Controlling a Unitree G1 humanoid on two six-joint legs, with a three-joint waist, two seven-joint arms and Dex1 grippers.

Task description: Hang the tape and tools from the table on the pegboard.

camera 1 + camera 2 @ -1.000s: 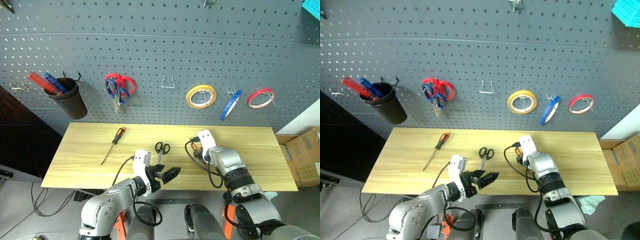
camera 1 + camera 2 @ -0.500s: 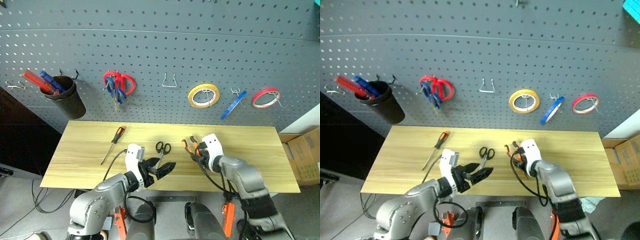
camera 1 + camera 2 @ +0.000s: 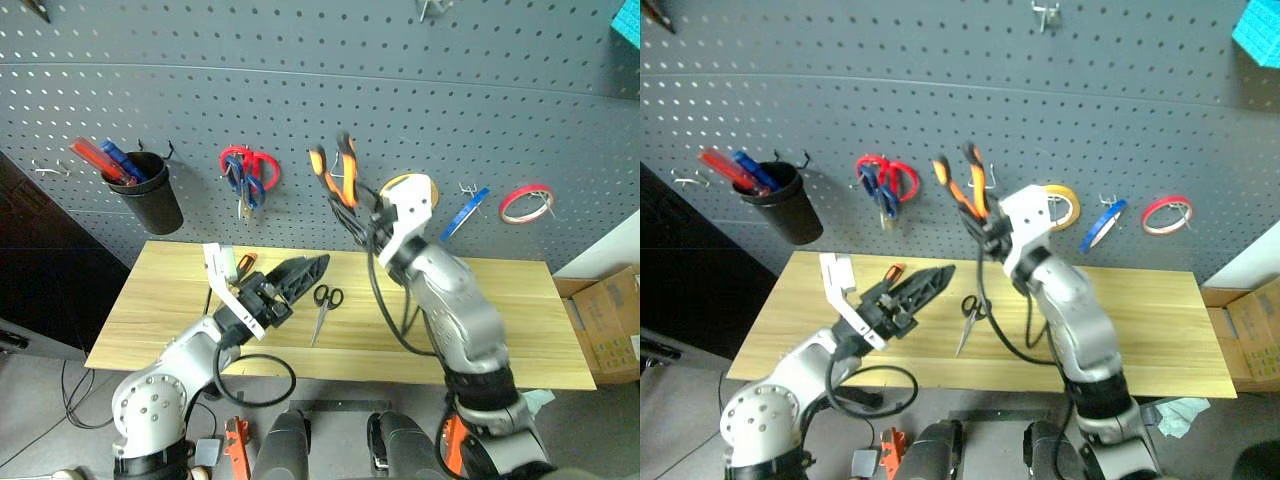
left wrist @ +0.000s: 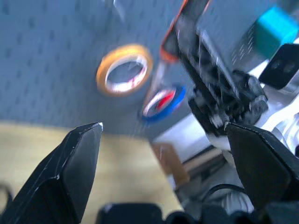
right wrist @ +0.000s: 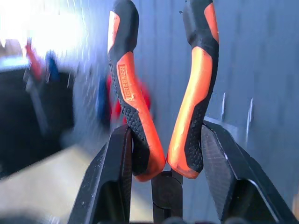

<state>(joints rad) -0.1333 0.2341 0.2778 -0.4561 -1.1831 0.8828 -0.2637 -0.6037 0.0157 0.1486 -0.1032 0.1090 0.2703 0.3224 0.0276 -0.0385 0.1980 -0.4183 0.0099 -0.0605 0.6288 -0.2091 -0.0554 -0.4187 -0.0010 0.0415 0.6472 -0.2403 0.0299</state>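
Now | right fingers [image 5: 121, 186] clamp pliers [image 5: 161, 93] | left fingers [image 4: 65, 172] spread, empty

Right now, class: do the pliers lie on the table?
No: the right gripper holds the pliers up before the pegboard, above the table.

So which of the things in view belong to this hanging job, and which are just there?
Job:
pliers, held in right gripper
black-handled scissors
screwdriver
blue tape, already hung
table
pegboard

Just there:
yellow tape
red-and-white tape
red-and-blue scissors
black cup
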